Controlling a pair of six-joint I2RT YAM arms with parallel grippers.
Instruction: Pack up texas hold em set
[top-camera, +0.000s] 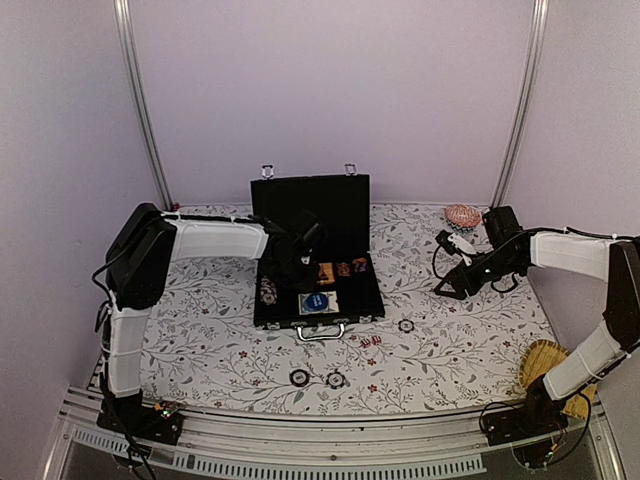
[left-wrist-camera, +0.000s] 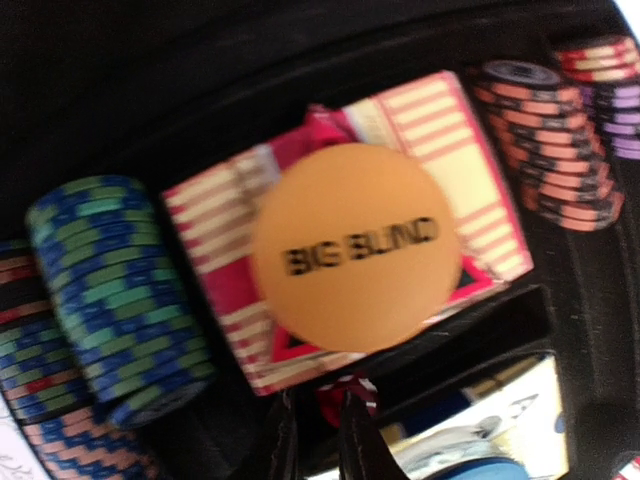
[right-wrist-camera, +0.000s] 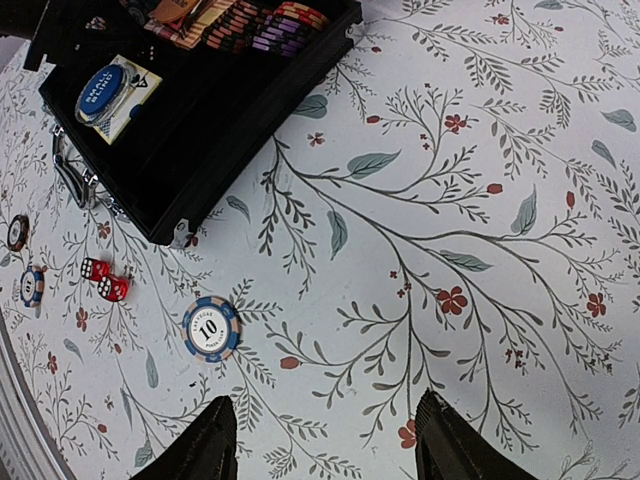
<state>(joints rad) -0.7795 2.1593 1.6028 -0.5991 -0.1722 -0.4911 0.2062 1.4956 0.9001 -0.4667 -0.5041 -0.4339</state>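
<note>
The black briefcase (top-camera: 316, 300) lies open in the middle of the table, lid upright. My left gripper (top-camera: 299, 262) reaches into it. In the left wrist view its fingers (left-wrist-camera: 316, 396) stand close together, pinching a red die with white dots. Beyond it an orange "BIG BLIND" disc (left-wrist-camera: 355, 245) lies on striped cards and a black-red triangle, between stacks of chips (left-wrist-camera: 110, 290). My right gripper (right-wrist-camera: 326, 402) hangs open over bare cloth. A blue "10" chip (right-wrist-camera: 210, 328) and two red dice (right-wrist-camera: 104, 278) lie to its left. A blue disc (right-wrist-camera: 103, 92) rests on cards in the case.
Two more loose chips (top-camera: 299, 377) (top-camera: 335, 379) lie near the front edge, and a chip stack (top-camera: 267, 290) stands in the left part of the case. A pink shell (top-camera: 462, 214) sits at the back right. A yellow straw item (top-camera: 545, 365) lies by the right arm's base.
</note>
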